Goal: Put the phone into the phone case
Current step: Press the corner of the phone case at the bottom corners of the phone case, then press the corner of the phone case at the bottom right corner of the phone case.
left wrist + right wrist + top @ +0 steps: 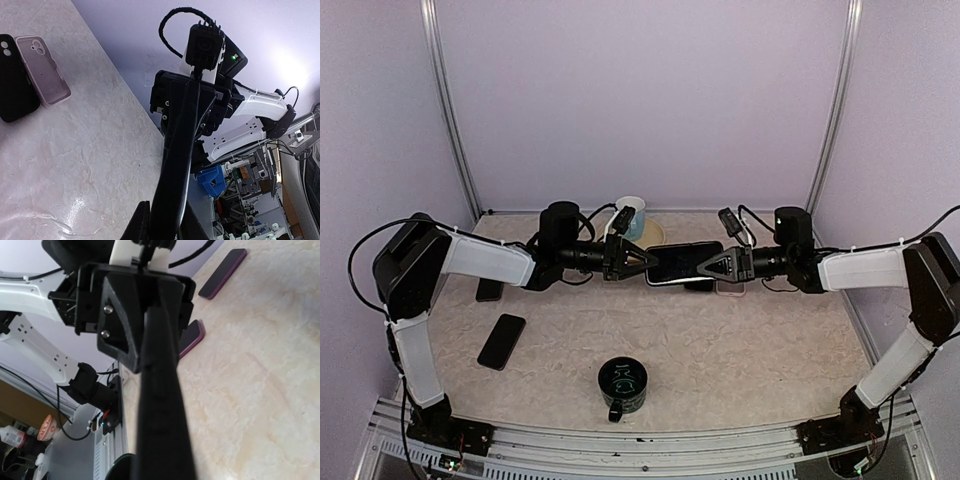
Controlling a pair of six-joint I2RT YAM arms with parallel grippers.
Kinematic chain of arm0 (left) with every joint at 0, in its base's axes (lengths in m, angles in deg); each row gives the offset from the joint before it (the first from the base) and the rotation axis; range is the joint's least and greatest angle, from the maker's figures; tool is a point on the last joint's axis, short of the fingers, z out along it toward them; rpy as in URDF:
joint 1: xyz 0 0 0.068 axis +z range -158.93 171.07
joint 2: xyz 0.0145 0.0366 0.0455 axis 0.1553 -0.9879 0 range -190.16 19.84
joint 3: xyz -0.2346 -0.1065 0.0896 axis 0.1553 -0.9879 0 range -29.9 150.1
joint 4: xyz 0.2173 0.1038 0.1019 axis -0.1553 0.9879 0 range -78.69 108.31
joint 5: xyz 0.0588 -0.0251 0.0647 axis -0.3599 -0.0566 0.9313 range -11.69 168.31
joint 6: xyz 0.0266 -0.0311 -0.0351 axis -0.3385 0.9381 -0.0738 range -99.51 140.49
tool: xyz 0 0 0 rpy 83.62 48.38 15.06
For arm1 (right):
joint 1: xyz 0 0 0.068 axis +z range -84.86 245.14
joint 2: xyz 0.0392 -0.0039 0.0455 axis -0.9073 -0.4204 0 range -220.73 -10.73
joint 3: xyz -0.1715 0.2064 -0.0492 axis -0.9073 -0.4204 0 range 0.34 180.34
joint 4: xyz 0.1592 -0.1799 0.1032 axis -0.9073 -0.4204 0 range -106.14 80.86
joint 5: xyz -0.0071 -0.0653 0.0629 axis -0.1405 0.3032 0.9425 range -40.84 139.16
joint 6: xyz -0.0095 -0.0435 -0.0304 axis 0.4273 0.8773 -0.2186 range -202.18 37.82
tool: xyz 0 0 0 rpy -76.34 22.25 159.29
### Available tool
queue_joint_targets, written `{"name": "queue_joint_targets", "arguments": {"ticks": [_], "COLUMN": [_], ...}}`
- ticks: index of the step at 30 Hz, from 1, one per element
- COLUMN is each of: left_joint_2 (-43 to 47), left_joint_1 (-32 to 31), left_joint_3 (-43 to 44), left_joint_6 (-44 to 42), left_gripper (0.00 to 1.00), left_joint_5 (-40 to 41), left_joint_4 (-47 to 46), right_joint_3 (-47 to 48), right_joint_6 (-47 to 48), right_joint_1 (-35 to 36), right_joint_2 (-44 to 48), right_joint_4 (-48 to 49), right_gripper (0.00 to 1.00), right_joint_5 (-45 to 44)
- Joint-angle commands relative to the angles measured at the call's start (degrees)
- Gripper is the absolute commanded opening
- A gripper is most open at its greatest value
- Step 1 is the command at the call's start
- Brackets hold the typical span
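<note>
**Top external view:** both arms reach in toward the far middle of the tabletop and meet end to end. The left end effector is closed on the left end of a dark phone. The right end effector is closed on its right end. The phone hangs level between them, lifted off the surface. A dark mug stands near the front, well apart from the arms, and a white cup stands just behind them.

**Left wrist view:** the phone is seen edge-on, running from this end effector's fingers up to the right one, which clamps its far end. Off to the left, 2 cases lie flat and just beside each other on the tabletop. One is a pale pink case with its empty hollow facing up. The other is a black case with 2 camera openings.

**Right wrist view:** the same thin dark edge fills the middle, with the left end effector's jaws around its far end. 2 flat purple-edged handsets lie beyond it.

**Progress:** the phone is picked up and shared between both arms. I judge that it must still be pressed fully into a case. I cannot tell which case is meant, or whether the phone is already partly in one.
</note>
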Motion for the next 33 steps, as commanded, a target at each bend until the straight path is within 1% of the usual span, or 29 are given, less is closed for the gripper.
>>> {"name": "queue_joint_targets", "arguments": {"ticks": [1, 2, 3, 6, 7, 11, 15, 22, 27, 29, 33], "left_joint_2": [0.3, 0.4, 0.4, 0.3, 0.3, 0.2, -0.2, -0.9, -0.9, -0.8, -1.0], "left_joint_1": [-0.9, -0.8, -0.8, -0.8, -0.9, -1.2, -1.7, -2.4, -2.6, -2.7, -2.8], "left_joint_3": [-0.8, -0.9, -1.0, -1.0, -1.0, -1.0, -1.0, -0.9, -0.9, -0.9, -1.0], "left_joint_6": [1.9, 1.9, 1.8, 1.9, 2.0, 2.6, 2.7, 3.3, 3.3, 3.4, 3.6], "left_gripper": [0.0, 0.0, 0.05, 0.27, 0.32, 0.4, 0.46, 0.47, 0.45, 0.41, 0.29], "left_joint_5": [-1.3, -1.3, -1.3, -1.7, -1.8, -2.4, -3.0, -3.9, -4.3, -4.5, -4.6], "left_joint_4": [-1.1, -1.2, -1.2, -1.5, -1.7, -2.8, -3.4, -4.5, -4.8, -4.9, -5.4], "right_joint_3": [0.4, 0.4, 0.3, -0.1, -0.2, -0.5, -0.8, -1.1, -0.8, -0.9, -0.7], "right_joint_6": [2.8, 2.8, 2.5, 1.0, 0.4, -1.6, -3.4, -5.9, -6.4, -6.6, -6.6], "right_joint_1": [-0.8, -0.8, -0.8, -0.8, -0.8, -0.8, -0.8, -1.1, -1.2, -1.3, -1.3], "right_joint_2": [1.2, 1.2, 1.2, 1.2, 1.3, 1.5, 1.5, 1.4, 1.3, 1.4, 1.0], "right_joint_4": [0.8, 0.8, 1.0, 3.7, 4.5, 7.4, 9.9, 13.2, 13.7, 13.8, 13.6], "right_gripper": [0.0, 0.0, 0.0, 0.0, 0.0, 0.0, 0.0, 0.0, 0.0, 0.0, 0.0], "right_joint_5": [-7.8, -7.8, -7.6, -6.4, -6.1, -5.3, -4.8, -5.6, -6.0, -6.3, -6.3]}}
